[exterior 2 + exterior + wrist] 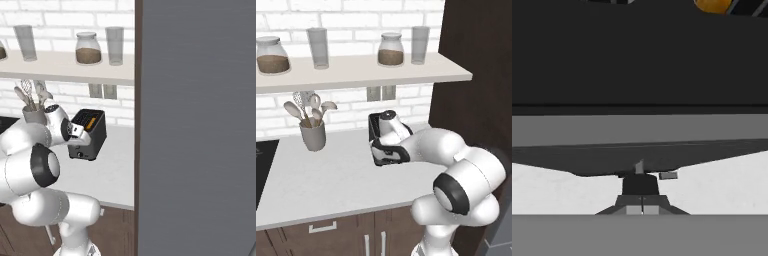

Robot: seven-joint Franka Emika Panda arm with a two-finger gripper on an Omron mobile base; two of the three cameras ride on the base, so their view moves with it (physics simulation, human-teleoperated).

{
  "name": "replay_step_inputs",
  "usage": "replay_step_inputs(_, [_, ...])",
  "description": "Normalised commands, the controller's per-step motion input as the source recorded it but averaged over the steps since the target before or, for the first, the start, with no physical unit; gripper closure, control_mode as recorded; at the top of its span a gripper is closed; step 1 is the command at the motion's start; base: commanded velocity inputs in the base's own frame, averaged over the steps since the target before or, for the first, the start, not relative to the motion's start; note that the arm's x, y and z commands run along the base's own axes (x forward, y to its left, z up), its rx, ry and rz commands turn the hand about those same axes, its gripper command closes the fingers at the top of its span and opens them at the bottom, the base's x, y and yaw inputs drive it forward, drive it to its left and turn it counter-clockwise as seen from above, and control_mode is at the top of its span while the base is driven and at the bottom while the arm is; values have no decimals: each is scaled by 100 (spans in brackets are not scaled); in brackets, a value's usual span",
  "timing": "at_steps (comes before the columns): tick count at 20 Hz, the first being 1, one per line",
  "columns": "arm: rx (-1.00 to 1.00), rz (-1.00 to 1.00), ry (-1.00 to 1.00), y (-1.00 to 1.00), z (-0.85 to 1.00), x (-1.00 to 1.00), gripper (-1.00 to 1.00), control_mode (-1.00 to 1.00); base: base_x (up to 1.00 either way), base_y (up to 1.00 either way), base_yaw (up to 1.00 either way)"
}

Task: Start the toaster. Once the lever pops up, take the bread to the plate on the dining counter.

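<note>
The dark toaster stands on the pale worktop against the brick wall, and its black edge peeks out behind my arm. An orange-tan slice of bread sits down in a slot, its top showing as an orange patch in the hand view. My gripper is shut, fingertips pressed together with nothing between them, right up against the toaster's narrow front face. A small dark lever piece sits just beyond the tips. The plate and the dining counter are out of view.
A grey utensil cup with spoons stands left of the toaster. Above it, a shelf holds jars and glasses. A dark tall cabinet wall rises close on the right. A black cooktop lies at the far left.
</note>
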Motion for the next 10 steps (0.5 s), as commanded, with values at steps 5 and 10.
replay_step_inputs(5, [1,-2,-29,1,-38,-48,100,-100,0,0,0])
replay_step_inputs(10, [10,-2,-35,2,79,-48,100,-100,0,0,0])
